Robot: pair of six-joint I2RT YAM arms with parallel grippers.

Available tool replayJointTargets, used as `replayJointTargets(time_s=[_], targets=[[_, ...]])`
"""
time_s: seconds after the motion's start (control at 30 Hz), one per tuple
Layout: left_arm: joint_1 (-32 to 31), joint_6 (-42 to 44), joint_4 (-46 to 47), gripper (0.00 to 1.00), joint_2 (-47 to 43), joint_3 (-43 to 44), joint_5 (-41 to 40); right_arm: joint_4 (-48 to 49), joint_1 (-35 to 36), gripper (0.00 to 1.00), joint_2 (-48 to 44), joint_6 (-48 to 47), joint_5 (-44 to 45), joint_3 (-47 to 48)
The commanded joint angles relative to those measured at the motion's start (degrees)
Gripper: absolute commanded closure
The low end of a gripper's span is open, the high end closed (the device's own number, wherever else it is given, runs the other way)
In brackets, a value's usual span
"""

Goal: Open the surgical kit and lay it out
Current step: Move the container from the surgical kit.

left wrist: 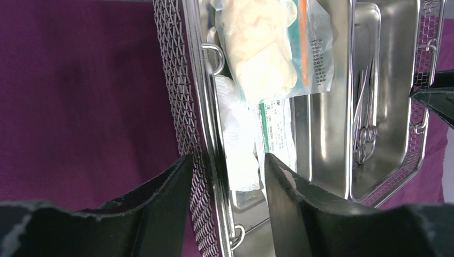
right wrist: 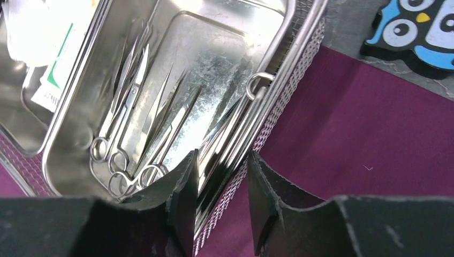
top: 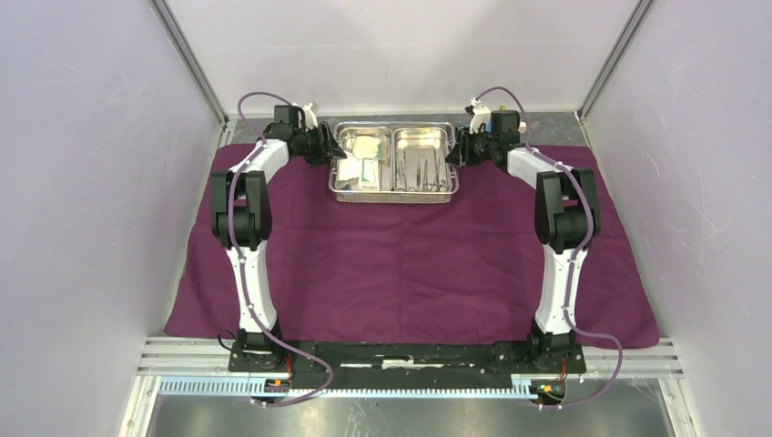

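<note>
Steel tray [top: 393, 197] sits upper centre of the overhead frame, on the purple cloth [top: 410, 264].
My left claw [left wrist: 227, 160] and right claw [right wrist: 222, 155] each stand part open astride an end wall, gripping nothing yet. I should pinch both rims evenly, then lift level so the scissors [right wrist: 131, 99] don't slide.

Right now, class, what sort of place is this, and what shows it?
Probably a robot lab test cell, not an operating room: left arm and right arm mounted side by side, plain panel walls, and a steel tray of instruments staged on a purple cloth.
</note>
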Motion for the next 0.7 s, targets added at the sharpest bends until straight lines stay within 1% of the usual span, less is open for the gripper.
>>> replayJointTargets(time_s=[0.0,0.17,0.23,0.33,0.37,0.43,0.47,0.67], targets=[[-0.67,-3.83,4.37,0.45,-0.29,-1.37,4.63,2.08,0.00,0.65,-0.72,0.61,-0.14,0.72],[-0.84,-3.47,4.66,0.57,-0.91,-2.01,5.01,1.26,0.03,0.76,-2.10,0.46,0.51,0.45],[-1.04,-3.34,4.21,0.63,-0.90,-1.59,5.33,0.92,0.03,0.83,-3.07,0.21,0.17,0.27],[-1.43,-2.50,3.39,0.76,-1.31,-1.09,5.30,0.76,0.03,0.97,-5.32,-0.73,0.79,-0.83],[-1.58,-2.26,3.27,0.83,-1.55,-1.01,5.24,0.58,0.03,1.00,-6.05,-1.16,1.06,-1.21],[-2.11,-1.83,2.61,0.95,-1.78,-0.73,5.32,0.45,-0.26,1.00,-7.90,-2.04,1.53,-2.44],[-2.44,-1.53,2.18,0.97,-1.93,-0.65,5.32,0.41,-0.46,1.00,-8.56,-2.37,1.54,-2.96],[-5.28,-0.52,1.67,0.98,-3.31,-0.66,5.50,0.14,-2.52,1.00,-11.89,-3.94,1.66,-4.99]])
